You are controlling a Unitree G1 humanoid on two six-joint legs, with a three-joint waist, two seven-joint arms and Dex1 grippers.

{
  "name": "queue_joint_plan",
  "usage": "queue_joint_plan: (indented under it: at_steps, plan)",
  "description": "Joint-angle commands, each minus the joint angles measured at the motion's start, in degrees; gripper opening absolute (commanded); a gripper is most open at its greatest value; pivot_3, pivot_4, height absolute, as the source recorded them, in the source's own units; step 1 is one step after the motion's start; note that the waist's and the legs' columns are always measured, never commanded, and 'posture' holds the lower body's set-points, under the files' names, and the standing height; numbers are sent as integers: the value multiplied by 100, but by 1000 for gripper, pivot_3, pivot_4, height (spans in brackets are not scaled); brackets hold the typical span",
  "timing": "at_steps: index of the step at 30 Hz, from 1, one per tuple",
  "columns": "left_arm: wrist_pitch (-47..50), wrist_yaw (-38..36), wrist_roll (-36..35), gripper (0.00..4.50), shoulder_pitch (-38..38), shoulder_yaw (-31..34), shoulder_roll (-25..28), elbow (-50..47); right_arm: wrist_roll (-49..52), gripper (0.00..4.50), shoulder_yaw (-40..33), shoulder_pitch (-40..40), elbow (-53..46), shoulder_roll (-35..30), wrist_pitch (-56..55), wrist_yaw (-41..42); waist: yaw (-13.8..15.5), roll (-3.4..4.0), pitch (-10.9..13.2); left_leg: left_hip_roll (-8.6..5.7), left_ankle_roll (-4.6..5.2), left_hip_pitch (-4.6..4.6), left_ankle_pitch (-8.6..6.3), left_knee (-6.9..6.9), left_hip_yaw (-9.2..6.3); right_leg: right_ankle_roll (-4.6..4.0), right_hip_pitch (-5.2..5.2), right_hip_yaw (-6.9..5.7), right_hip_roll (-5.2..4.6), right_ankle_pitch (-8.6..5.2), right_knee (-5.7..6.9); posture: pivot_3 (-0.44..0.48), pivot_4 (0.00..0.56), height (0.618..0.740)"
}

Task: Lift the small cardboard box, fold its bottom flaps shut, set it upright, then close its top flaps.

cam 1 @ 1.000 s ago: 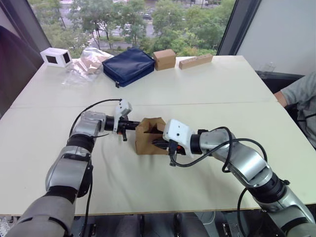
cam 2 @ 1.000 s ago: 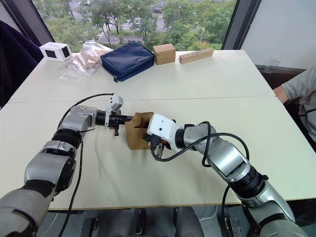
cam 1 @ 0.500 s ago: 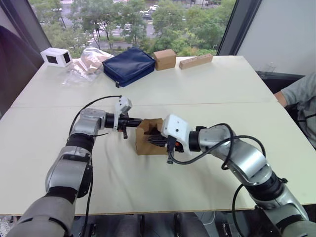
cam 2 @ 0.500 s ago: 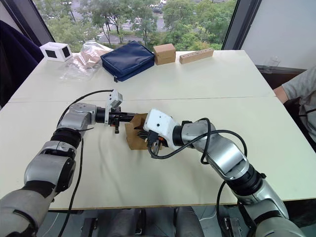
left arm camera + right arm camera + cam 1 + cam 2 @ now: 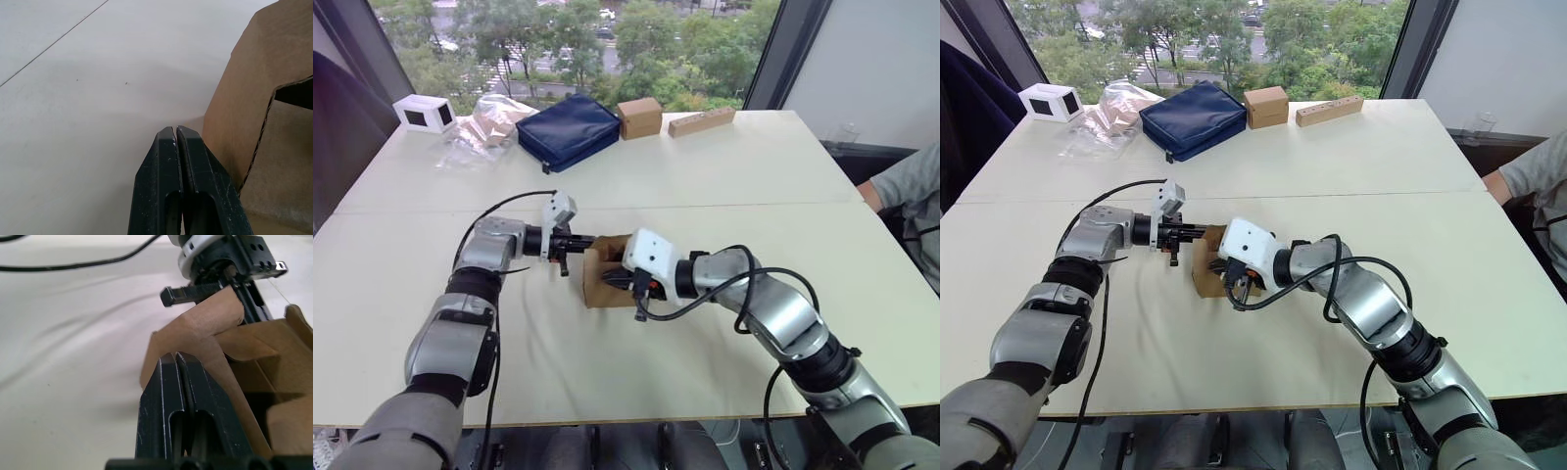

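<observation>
- Big windows with green trees stand behind a wide pale table (image 5: 724,186). In the left eye view, a small brown cardboard box (image 5: 604,277) sits near the middle of it, between the two arms. The left gripper (image 5: 585,240) pokes at the box's upper far corner. The right gripper (image 5: 621,281) is at the box's near side.
- At the far edge lie a blue bag (image 5: 568,130), a crinkly clear bag (image 5: 487,121), a white box (image 5: 424,113), a second brown box (image 5: 639,117) and a wooden block (image 5: 702,121).
- A person's grey sleeve (image 5: 913,186) shows at the right edge.
- The right eye view shows the same table and box (image 5: 1206,273).
- In the left wrist view, the two black fingers (image 5: 193,186) are pressed together, just beside a brown box wall (image 5: 259,83), with nothing between them.
- In the right wrist view, the black fingers (image 5: 164,418) are pressed together too. A bent flap (image 5: 208,330) rises just past them, and I cannot tell if it belongs to the top flaps or the bottom flaps. The other gripper (image 5: 244,284) touches that flap.
</observation>
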Motion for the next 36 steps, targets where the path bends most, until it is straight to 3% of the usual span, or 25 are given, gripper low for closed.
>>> queue_joint_plan:
  at_steps: [1,10,14,17,26,31,36]
  plan:
    - [3,24,-135,63,29,128,41,-227,21,0,-135,-43,159,131,19,-43,-4,0,0,0,0,0,0,0,0,0,0,0,0,0,0,0,150,740]
    - [243,179,-260,63,369,210,268,-734,-34,0,-174,-69,563,420,-198,-77,-17,1,-1,1,0,0,0,-1,0,0,-3,0,1,0,2,0,150,740]
    - [405,678,-357,63,542,537,646,-1198,-12,0,-226,-45,634,395,-325,8,-18,1,-1,2,-1,0,0,-1,0,0,-2,1,0,0,2,0,150,740]
    - [927,806,-631,63,757,740,888,-2132,-21,0,-280,-75,690,354,-447,80,-22,1,-1,5,-1,0,0,-1,0,0,-6,2,1,0,4,0,150,740]
    - [3826,1059,-2294,63,2629,1147,1983,-6595,-10,0,-386,-62,853,378,-675,231,-22,2,-1,29,-1,0,0,-5,3,0,-5,11,-5,0,3,0,150,740]
    - [4141,1500,-2527,63,3099,1113,2008,-7216,-24,0,-378,-52,920,443,-739,256,8,3,-1,32,-6,3,2,-4,1,0,2,6,-3,0,1,0,150,740]
    - [4006,1859,-2473,63,3237,862,1791,-7141,-33,0,-324,-44,949,538,-767,259,-1,3,-1,32,-6,3,3,-4,3,-1,1,6,-1,0,0,0,150,740]
